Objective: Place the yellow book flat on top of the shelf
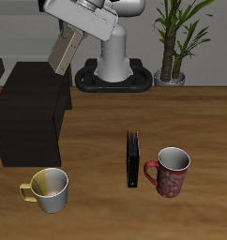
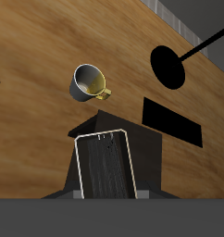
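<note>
The yellow book, thin with a tan cover, hangs tilted in my gripper, which is shut on its upper end. It is held in the air above the back part of the shelf, a low wide black box on the table. In the wrist view the book shows as a greyish slab with pale edges, with the black shelf below it. The book does not touch the shelf.
A black book stands upright mid-table beside a red mug. A yellow mug sits near the front edge, before the shelf; it also shows in the wrist view. A potted plant stands at the back.
</note>
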